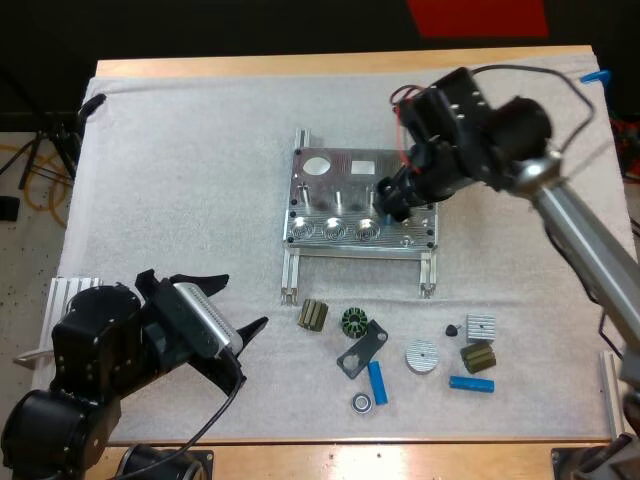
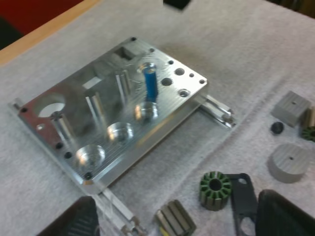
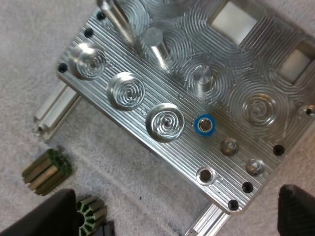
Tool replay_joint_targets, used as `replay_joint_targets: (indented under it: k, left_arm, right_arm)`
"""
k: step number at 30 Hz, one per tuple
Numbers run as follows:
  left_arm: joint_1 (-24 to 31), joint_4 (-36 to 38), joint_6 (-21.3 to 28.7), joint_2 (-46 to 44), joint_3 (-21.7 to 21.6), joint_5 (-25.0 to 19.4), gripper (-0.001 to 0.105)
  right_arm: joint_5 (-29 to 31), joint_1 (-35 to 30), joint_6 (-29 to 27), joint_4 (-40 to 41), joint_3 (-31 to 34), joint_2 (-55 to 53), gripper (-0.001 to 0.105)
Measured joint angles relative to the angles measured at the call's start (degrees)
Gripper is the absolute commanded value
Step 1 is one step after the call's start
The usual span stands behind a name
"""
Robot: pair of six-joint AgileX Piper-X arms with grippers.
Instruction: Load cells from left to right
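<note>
Blue cell: upright in a fixture hole, just beside the row of three cups. My right gripper hangs above, fingers released; left gripper also spread (parked). I'd rise straight to avoid tipping it, then fetch loose cells.

Site: I took it for a robotics lab or workshop bench. Evidence was a wooden table, a white mat, a machined fixture with loose small parts beside it, and cables coiled on the floor.
</note>
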Motion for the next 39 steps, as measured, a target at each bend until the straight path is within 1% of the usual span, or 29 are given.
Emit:
replay_joint_targets:
  k: [3,5,6,8,12,14,15,17,18,20,23,26,28,30,31,33,34,36,37,39]
  left_arm:
    - [-2.25,0.00,0.00,0.00,0.00,-0.02,0.065]
    - [-4.32,-0.20,0.00,0.00,0.00,-0.02,0.065]
    - [-4.92,-0.28,0.00,0.00,0.00,0.15,0.065]
    - [-7.02,-0.93,0.00,0.45,0.00,0.31,0.065]
    - [-10.72,-1.19,0.00,2.25,0.00,0.39,0.065]
    - [-13.57,-1.19,0.00,3.91,0.00,0.39,0.065]
    - [-14.41,-1.19,0.00,4.43,0.00,0.39,0.065]
    - [-17.39,-1.19,0.00,6.45,0.00,0.62,0.065]
    - [-18.19,-1.19,0.00,7.01,0.00,0.62,0.065]
    - [-21.51,-1.19,0.64,9.63,0.00,0.76,0.065]
    - [-24.63,-1.78,2.01,12.66,0.00,0.76,0.065]
    - [-28.59,-3.49,4.43,16.48,0.00,0.76,0.064]
    - [-30.56,-4.13,6.22,19.63,0.00,0.65,0.060]
    - [-32.66,-4.52,9.45,23.80,0.00,-2.10,0.052]
    - [-33.10,-4.55,10.20,24.92,0.00,-2.98,0.051]
    - [-34.51,-4.51,13.43,28.90,0.00,-4.84,0.048]
    - [-34.74,-4.51,14.49,29.91,0.00,-5.40,0.048]
    - [-36.22,-4.57,18.18,33.38,0.00,-7.36,0.049]
    - [-36.47,-4.57,18.80,33.99,0.00,-7.76,0.049]
    - [-38.18,-4.57,22.82,37.40,0.00,-9.41,0.049]
  right_arm:
    - [0.00,0.00,0.15,-0.07,3.78,-5.29,0.079]
    - [0.00,0.00,0.94,-0.47,8.34,-9.81,0.079]
    - [0.00,0.00,1.12,-0.57,9.65,-11.06,0.079]
    - [0.00,0.00,2.41,-1.19,14.89,-16.50,0.079]
    - [0.00,0.00,4.61,-2.69,22.34,-24.34,0.079]
    - [-0.07,0.00,6.36,-3.08,27.16,-29.30,0.079]
    - [-0.07,0.00,6.89,-3.11,28.52,-30.66,0.079]
    - [0.95,0.00,9.23,-3.21,33.80,-35.63,0.079]
    - [1.14,0.00,9.90,-3.21,34.60,-37.03,0.079]
    - [2.29,0.00,11.71,-3.21,39.16,-42.42,0.079]
    - [3.73,0.00,13.32,-3.27,43.49,-47.44,0.079]
    - [5.34,0.00,14.19,-3.37,46.65,-51.55,0.079]
    - [5.86,0.00,14.98,-3.37,47.83,-53.33,0.079]
    - [5.86,0.00,15.92,-3.37,48.84,-54.77,0.079]
    - [5.86,0.00,16.03,-3.37,48.94,-55.05,0.079]
    - [5.86,0.00,16.38,-3.37,49.14,-55.95,0.079]
    - [5.86,0.00,16.38,-3.37,49.14,-55.99,0.079]
    - [5.86,0.00,16.38,-3.37,49.14,-55.99,0.079]
    - [5.86,0.00,16.38,-3.37,49.14,-56.09,0.079]
    - [5.86,0.00,16.38,-3.37,49.14,-56.07,0.079]
